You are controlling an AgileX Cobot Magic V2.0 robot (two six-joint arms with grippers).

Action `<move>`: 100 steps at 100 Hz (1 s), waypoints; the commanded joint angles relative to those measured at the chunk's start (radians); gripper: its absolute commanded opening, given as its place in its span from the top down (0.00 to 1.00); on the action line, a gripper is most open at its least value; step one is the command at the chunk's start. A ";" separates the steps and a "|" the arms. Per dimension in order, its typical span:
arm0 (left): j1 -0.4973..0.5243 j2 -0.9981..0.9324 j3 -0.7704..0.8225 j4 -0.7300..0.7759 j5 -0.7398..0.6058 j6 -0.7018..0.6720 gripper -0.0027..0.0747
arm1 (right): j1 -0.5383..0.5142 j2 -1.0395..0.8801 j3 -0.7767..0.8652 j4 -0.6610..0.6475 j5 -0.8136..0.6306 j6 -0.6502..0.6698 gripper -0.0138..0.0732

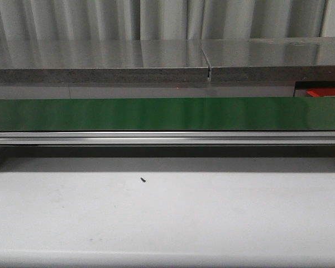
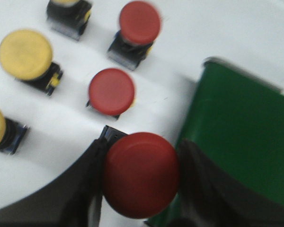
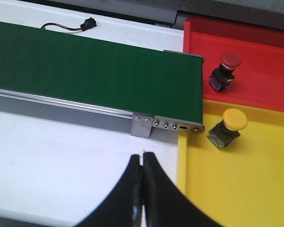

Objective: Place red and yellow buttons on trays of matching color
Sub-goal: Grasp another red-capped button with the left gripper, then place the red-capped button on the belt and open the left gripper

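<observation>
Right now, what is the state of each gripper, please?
Left gripper: shut on a round red push button.
Right gripper: shut, holding nothing.

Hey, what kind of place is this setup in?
Probably a lab or factory-style sorting bench: a green conveyor belt on a white table, red tray and yellow tray at its end, mushroom-head push buttons.

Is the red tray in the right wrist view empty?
No, one red button already stands on the red tray.
</observation>
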 commanded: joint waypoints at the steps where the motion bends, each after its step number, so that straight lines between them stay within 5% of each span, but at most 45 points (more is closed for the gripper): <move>1: -0.001 -0.098 -0.048 -0.128 0.009 0.065 0.99 | 0.004 0.000 -0.023 0.010 -0.058 -0.008 0.92; 63: -0.155 -0.061 -0.037 -0.201 0.028 0.118 0.99 | 0.004 0.000 -0.023 0.010 -0.058 -0.008 0.92; 100: -0.160 -0.002 -0.037 -0.213 0.048 0.118 0.94 | 0.004 0.000 -0.023 0.010 -0.058 -0.008 0.92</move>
